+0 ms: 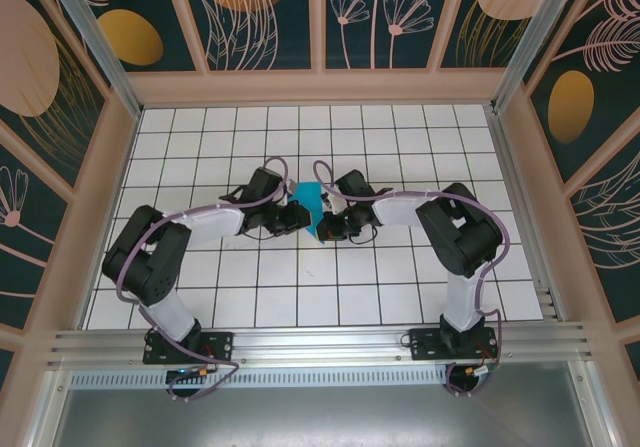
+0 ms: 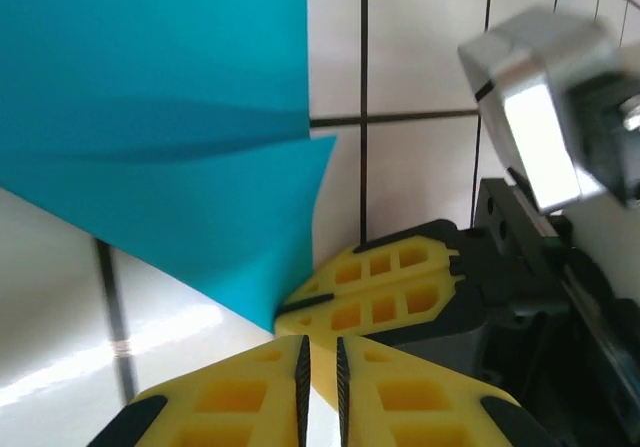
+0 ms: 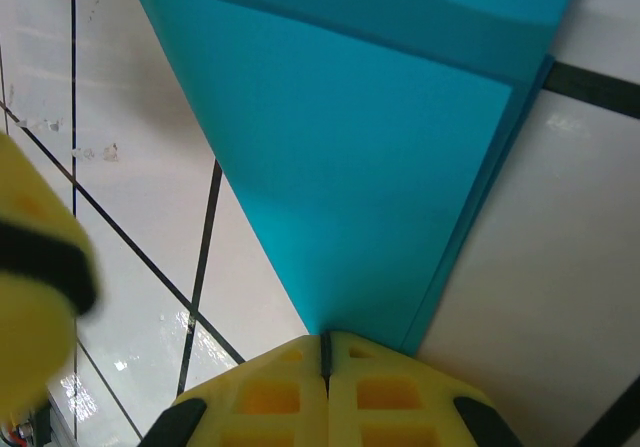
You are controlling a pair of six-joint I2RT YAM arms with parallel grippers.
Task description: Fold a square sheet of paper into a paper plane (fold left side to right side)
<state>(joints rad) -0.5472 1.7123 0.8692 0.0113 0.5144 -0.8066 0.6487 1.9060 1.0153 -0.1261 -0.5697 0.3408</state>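
The teal sheet of paper (image 1: 312, 210) is sitting in the middle of the white tiled table (image 1: 400, 147), right between the two grippers, and it's already showing folded layers, with one flap lying over another and a stepped double edge along one side. It's tapering down to a point at the near end. I'm not managing to tell how much of it is resting flat on the tiles and how much is being lifted.

The right gripper (image 3: 325, 362) is pinching that pointed tip, its yellow fingers pressed together with the paper running straight into the seam. The left gripper (image 2: 320, 367) is hanging just beside the same corner with its jaws ajar by only a crack. The white tile is showing through the slit and nothing is sitting in it.

Handling-wise, I'm guessing this stuff is featherlight, floppy and slick against the glossy tiles, so it's going to slide or bow rather than stay put. One pinch at a tip is letting the rest swing, I'd say. I'm thinking the better hold is at an edge or corner through all the layers, while the other gripper is pressing the body flat. Squeezing hard is just adding stray creases, and tugging is risking a tear
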